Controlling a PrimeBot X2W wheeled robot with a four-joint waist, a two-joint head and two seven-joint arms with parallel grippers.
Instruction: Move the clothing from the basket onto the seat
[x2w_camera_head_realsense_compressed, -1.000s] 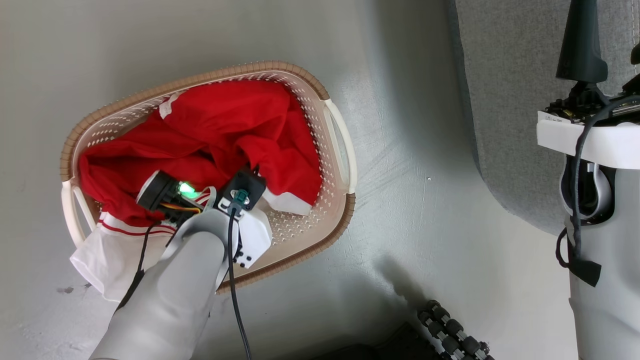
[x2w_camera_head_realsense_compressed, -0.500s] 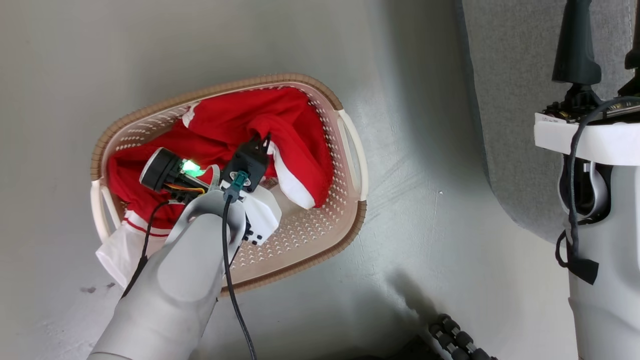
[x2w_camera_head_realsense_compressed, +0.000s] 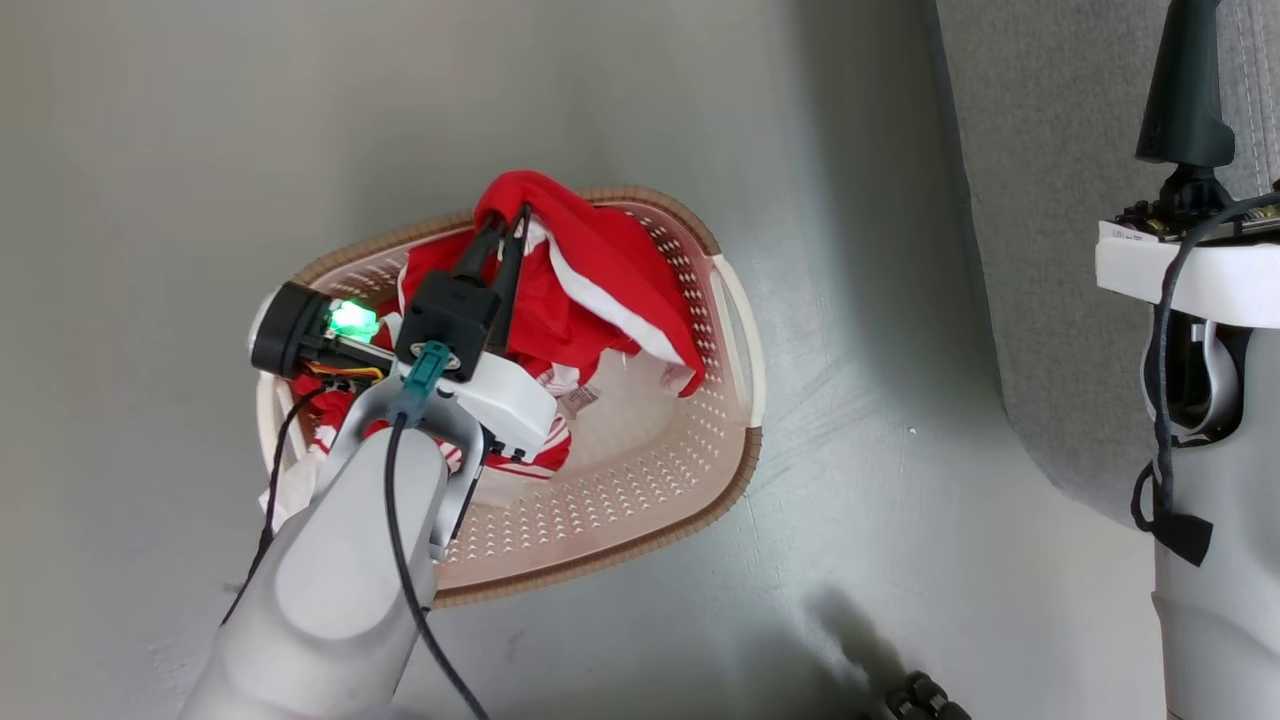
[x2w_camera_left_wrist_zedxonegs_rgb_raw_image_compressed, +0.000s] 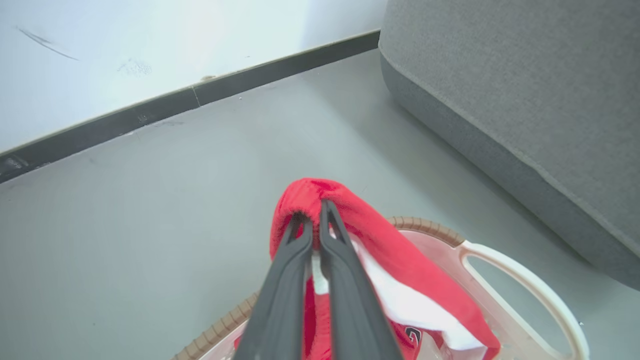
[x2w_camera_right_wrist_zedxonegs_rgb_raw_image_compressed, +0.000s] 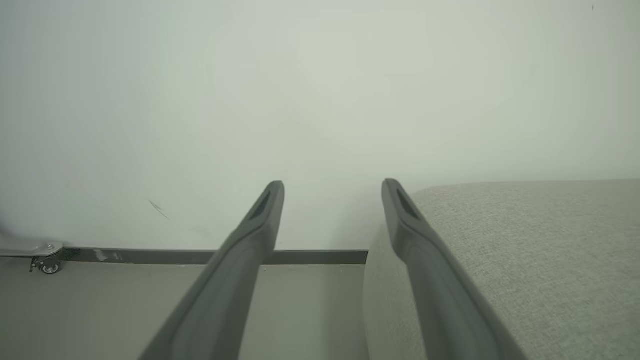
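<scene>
Clothing (x2w_camera_head_realsense_compressed: 600, 262): one red fold clamped in the closed left gripper (x2w_camera_head_realsense_compressed: 510, 216), lifted over the far rim of the basket (x2w_camera_head_realsense_compressed: 600, 492), the rest trailing inside it; seat (x2w_camera_left_wrist_zedxonegs_rgb_raw_image_compressed: 525, 100) not yet reached; right gripper (x2w_camera_right_wrist_zedxonegs_rgb_raw_image_compressed: 332, 192) wide open, holding nothing; transfer judged barely begun.

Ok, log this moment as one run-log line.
left gripper: shut on clothing, raised over basket, rest draped inside | right gripper: open, empty, near seat

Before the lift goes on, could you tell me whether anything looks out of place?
A white end of the clothing hangs out over the left rim of the basket, while the left claw holds a red fold up.
</scene>
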